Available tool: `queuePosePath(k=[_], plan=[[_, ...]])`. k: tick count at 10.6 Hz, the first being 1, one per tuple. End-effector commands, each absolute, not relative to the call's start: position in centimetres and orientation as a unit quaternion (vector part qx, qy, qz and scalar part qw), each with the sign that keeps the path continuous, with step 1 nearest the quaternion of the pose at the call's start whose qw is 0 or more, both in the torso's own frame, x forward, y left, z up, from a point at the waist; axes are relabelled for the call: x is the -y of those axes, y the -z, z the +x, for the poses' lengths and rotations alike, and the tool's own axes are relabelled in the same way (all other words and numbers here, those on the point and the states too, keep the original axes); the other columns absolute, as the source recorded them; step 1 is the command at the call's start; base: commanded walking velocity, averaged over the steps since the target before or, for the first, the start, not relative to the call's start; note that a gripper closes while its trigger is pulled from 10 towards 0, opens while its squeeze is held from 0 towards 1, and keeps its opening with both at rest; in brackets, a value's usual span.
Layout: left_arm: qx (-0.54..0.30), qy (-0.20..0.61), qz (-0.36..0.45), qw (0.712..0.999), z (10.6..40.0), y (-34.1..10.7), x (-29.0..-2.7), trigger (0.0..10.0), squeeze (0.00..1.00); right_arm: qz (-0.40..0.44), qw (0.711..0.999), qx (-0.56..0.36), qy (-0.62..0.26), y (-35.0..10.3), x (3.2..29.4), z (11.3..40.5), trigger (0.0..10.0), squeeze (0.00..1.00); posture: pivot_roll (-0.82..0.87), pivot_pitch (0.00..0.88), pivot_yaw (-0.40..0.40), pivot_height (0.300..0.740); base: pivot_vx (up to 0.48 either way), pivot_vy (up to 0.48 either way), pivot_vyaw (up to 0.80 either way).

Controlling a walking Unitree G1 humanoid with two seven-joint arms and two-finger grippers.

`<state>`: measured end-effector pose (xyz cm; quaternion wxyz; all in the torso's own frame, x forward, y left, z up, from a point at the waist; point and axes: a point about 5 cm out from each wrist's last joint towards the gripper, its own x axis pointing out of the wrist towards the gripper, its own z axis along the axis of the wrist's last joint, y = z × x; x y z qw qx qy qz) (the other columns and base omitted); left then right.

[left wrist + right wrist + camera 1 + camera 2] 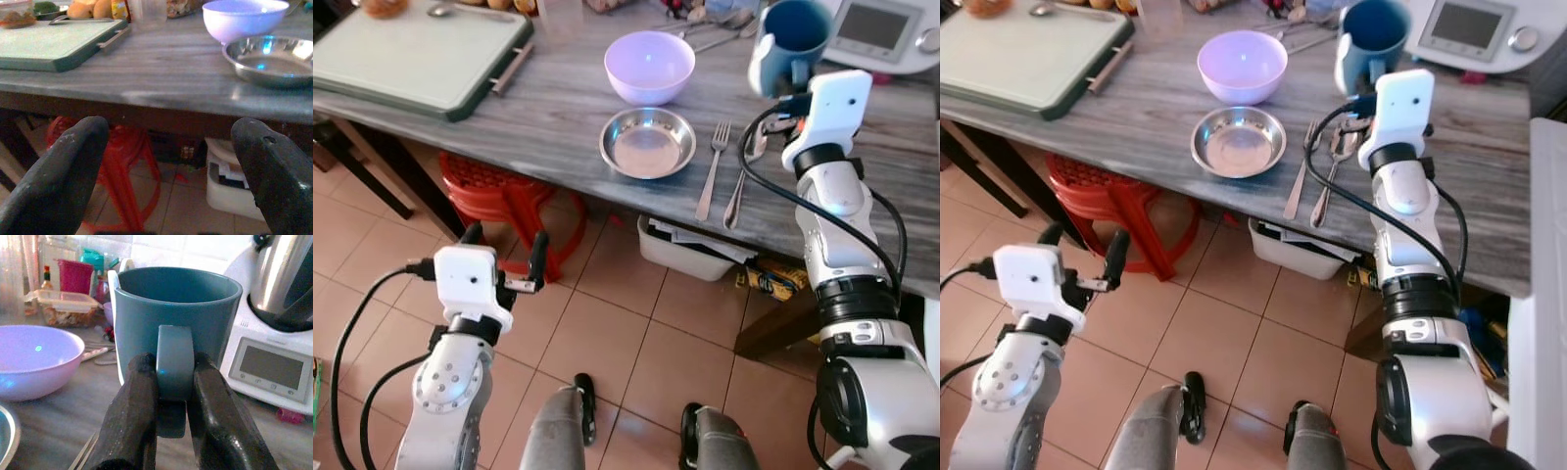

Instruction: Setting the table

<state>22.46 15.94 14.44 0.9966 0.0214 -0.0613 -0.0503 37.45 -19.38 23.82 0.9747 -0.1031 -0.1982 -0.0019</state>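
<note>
A blue mug (793, 37) is held just above the grey table (558, 108) at its far right, with my right gripper (175, 369) shut on the mug's handle (174, 362). To the left of the mug a purple bowl (649, 66) stands behind a shiny steel plate (647, 143). A fork (712, 169) and a spoon (742, 186) lie side by side to the right of the plate, just below the mug. My left gripper (506, 239) is open with nothing in it, at about table-top height in front of the table's near edge.
A green-rimmed cutting board (411, 54) covers the table's far left. A white kitchen appliance (876, 29) stands behind the mug. Under the table are a red plastic stool (514, 201) and a white box (690, 253). Food containers and utensils line the back edge.
</note>
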Motion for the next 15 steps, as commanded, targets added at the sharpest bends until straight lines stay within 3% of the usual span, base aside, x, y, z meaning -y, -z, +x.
queuePosePath(k=[1,6,9,15], plan=[[0.059,0.053,0.021,0.997,22.3,-14.6,-16.0,10.0,0.0,-0.102,0.968,0.23,0.004,-24.7,19.4,37.0,10.0,0.0,0.11,0.288,0.046,0.74,0.345,0.0,0.0],[0.076,0.043,0.001,0.996,23.2,-15.0,-15.6,10.0,0.0,-0.114,0.963,0.237,0.056,-22.8,19.5,32.9,10.0,0.0,0.06,0.239,0.012,0.74,0.316,0.0,0.0],[0.083,0.027,-0.003,0.996,23.4,-15.0,-16.0,10.0,0.0,-0.115,0.967,0.219,0.067,-21.7,19.2,31.1,10.0,0.0,0.03,0.205,-0.008,0.74,0.0,0.0,0.0],[0.082,0.01,0.003,0.997,23.2,-14.9,-16.4,10.0,0.0,-0.079,0.978,0.194,-0.004,-22.6,18.6,34.5,10.0,0.0,0.06,0.227,0.01,0.74,0.0,0.0,0.0]])
